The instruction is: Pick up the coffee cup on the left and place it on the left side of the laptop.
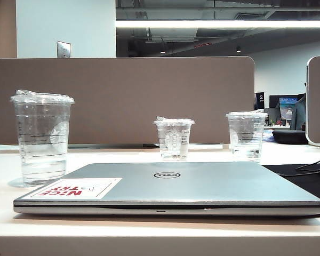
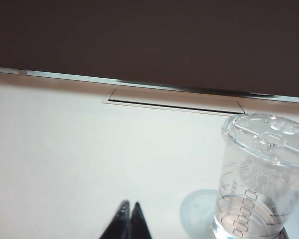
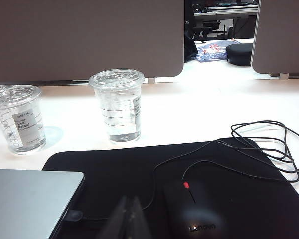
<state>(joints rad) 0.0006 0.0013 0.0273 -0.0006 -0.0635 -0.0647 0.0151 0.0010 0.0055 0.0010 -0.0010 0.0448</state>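
Three clear cups on the white counter [image 1: 149, 234] in the exterior view: tall coffee cup [image 1: 41, 140] at far left, ringed with lines, crinkled film on top, a little clear liquid at the bottom; small cup [image 1: 174, 139] near the middle, behind the laptop; medium cup [image 1: 246, 136] to the right, flat-lidded. One laptop [image 1: 192, 186], closed, silver-grey, round logo on the lid, white sticker [image 1: 77, 188] with red letters at its near left corner. Coffee cup just beside the laptop's left rear corner, upright, apart from the other two cups. One black mat [image 3: 239, 189] right of the laptop, carrying one black mouse [image 3: 194, 211] with a red wheel and one loose black cable [image 3: 269, 144]. Two beige dividers [image 1: 122, 98] behind the counter. No arm visible in the exterior view. Left end effector [image 2: 128, 219] seen only as two dark fingertips pressed together, closed and empty, well above bare counter, coffee cup [image 2: 261, 174] near but untouched. Right end effector [image 3: 128, 216] likewise only fingertips, tips meeting, closed on nothing, above the mat between the laptop's corner [image 3: 35, 199] and the mouse, facing the small cup [image 3: 19, 124] and medium cup [image 3: 117, 104].
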